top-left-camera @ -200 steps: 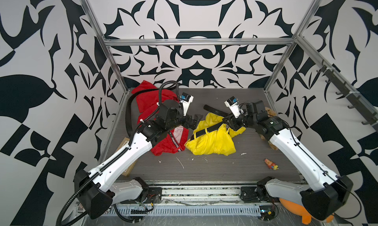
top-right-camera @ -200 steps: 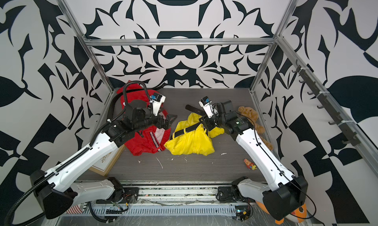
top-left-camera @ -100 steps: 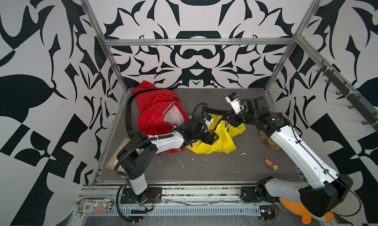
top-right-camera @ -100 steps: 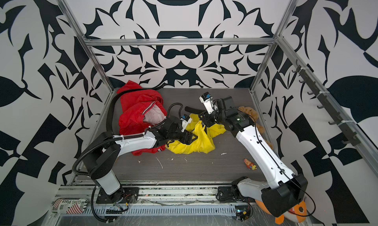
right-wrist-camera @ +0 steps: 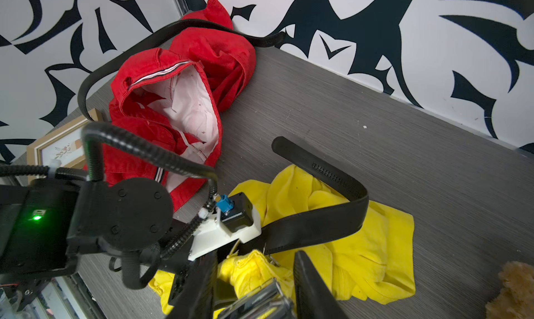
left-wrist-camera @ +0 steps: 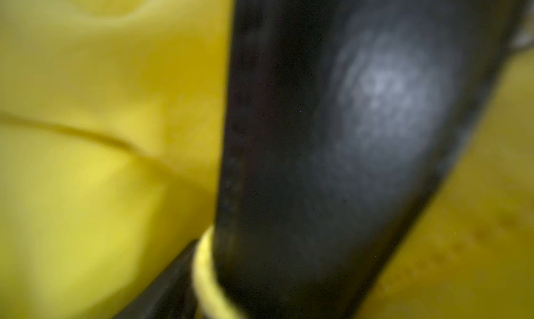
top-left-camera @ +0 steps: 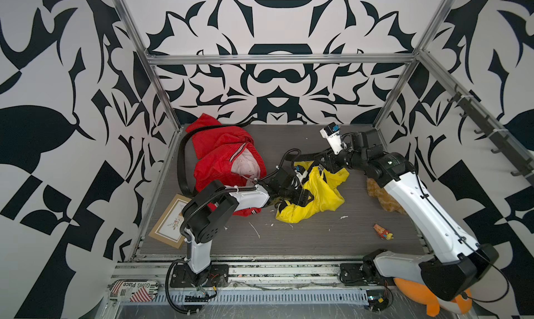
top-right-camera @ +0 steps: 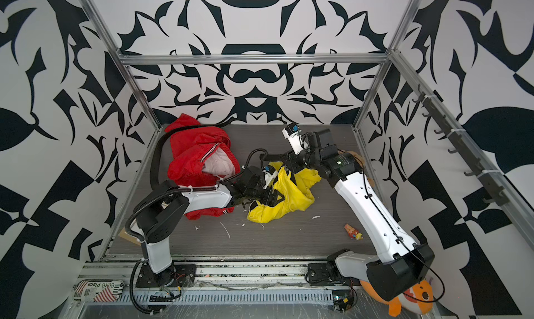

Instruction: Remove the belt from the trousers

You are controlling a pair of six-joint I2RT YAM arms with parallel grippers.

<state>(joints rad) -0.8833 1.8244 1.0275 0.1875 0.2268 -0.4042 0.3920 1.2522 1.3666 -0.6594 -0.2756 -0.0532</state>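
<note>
The yellow trousers (top-left-camera: 323,193) (top-right-camera: 291,193) lie crumpled mid-table, with a black belt (right-wrist-camera: 318,228) threaded through them. The belt's free end curls toward the back wall. My right gripper (top-left-camera: 323,165) (right-wrist-camera: 257,262) is at the trousers' far edge, shut on the belt's metal buckle (right-wrist-camera: 260,297) along with a fold of yellow cloth. My left gripper (top-left-camera: 303,199) (top-right-camera: 273,199) rests low on the trousers' near left side. The left wrist view is filled by the belt (left-wrist-camera: 318,158) passing through a yellow loop (left-wrist-camera: 205,277). The left jaws are hidden there.
Red trousers (top-left-camera: 228,161) with a second black belt (top-left-camera: 182,164) lie back left. A picture frame (top-left-camera: 170,222) leans at the left edge. A brown plush (top-left-camera: 381,193) sits by the right arm, and a small toy (top-left-camera: 383,232) lies front right.
My left arm dropped from above the red trousers down onto the yellow trousers and folded low. My right gripper shifted slightly toward the back right, still holding the buckle.
</note>
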